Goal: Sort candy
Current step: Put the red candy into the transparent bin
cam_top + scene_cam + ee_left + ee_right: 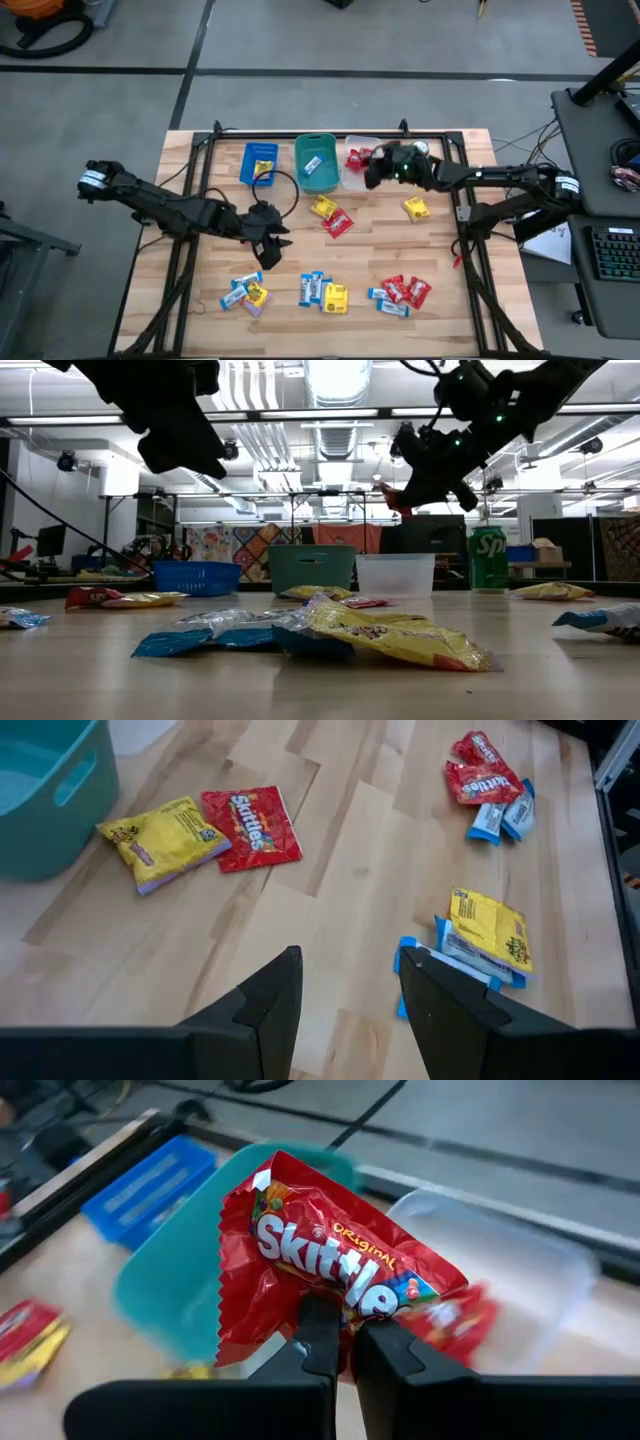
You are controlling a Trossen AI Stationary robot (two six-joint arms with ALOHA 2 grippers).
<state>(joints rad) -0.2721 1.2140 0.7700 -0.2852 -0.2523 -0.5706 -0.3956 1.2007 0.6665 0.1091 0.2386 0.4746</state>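
1. Two tools are over the table [400, 250]: the right tool [345, 1342] is pinched tight on a red Skittles packet [320, 1270], held in the air.
2. Below and just beyond that tool sit the clear bin [520, 1260] and the teal bin [170, 1290].
3. The left tool [350, 995] hangs with its fingers apart, holding nothing.
4. Beyond it lie a yellow packet [160, 840] and a red packet [250, 825] touching; a yellow-and-blue pile [480, 935] is just beside one finger.
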